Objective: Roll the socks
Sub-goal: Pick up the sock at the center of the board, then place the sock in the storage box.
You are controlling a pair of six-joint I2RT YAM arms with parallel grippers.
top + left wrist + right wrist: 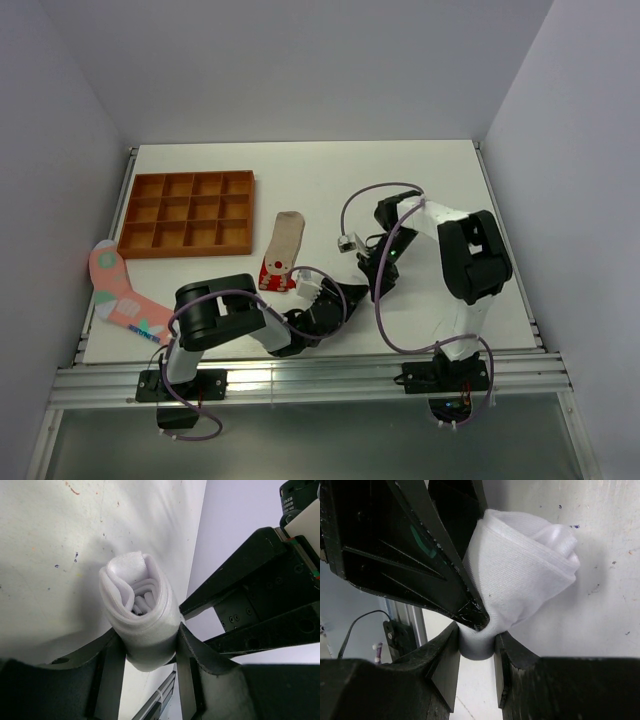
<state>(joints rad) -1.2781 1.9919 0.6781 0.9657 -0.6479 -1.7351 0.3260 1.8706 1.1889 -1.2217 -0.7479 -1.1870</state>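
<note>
A white sock [137,605], rolled into a tight coil, is held between both grippers just above the table. My left gripper [148,641] is shut on the roll, one finger pressing each side. My right gripper [476,641] is shut on a narrow bunched end of the same white sock [520,575], with a left finger [420,555] pressed against the cloth beside it. In the top view the two grippers meet near the table's front middle, left [345,298] and right [378,280], and hide the roll. A beige sock [288,235] lies flat, its red end printed with a reindeer face.
A brown compartment tray [190,212] stands at the back left. A salmon patterned sock [120,295] lies at the table's left edge, partly overhanging it. The metal rail [300,380] runs along the near edge by the arm bases.
</note>
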